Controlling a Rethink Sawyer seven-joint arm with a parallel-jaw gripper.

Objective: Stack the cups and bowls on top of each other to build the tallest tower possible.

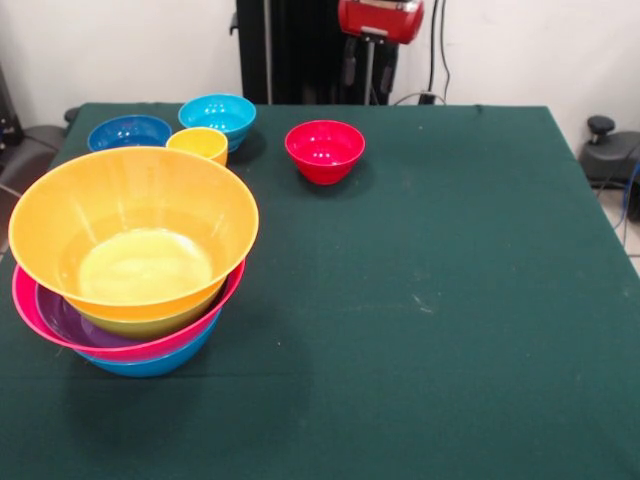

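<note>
The tower stands at the table's near left: a large orange bowl (130, 215) on top, slightly tilted, nested in a green bowl (150, 323), a purple bowl (62, 318), a pink bowl (150, 345) and a blue bowl (150, 365) at the bottom. Behind it stand the yellow-orange cup (199, 144), a light blue bowl (218, 114) and a dark blue bowl (128, 131). A small red bowl (324, 150) sits alone at the far middle. The gripper (367, 65) hangs at the top edge under the red arm, above and behind the red bowl, holding nothing I can see.
The dark green cloth table (450, 300) stretches to the right and front. The black pedestal (290, 50) stands behind the far edge. Cables hang on the wall at the back right, and a black device (610, 150) sits beyond the table's right edge.
</note>
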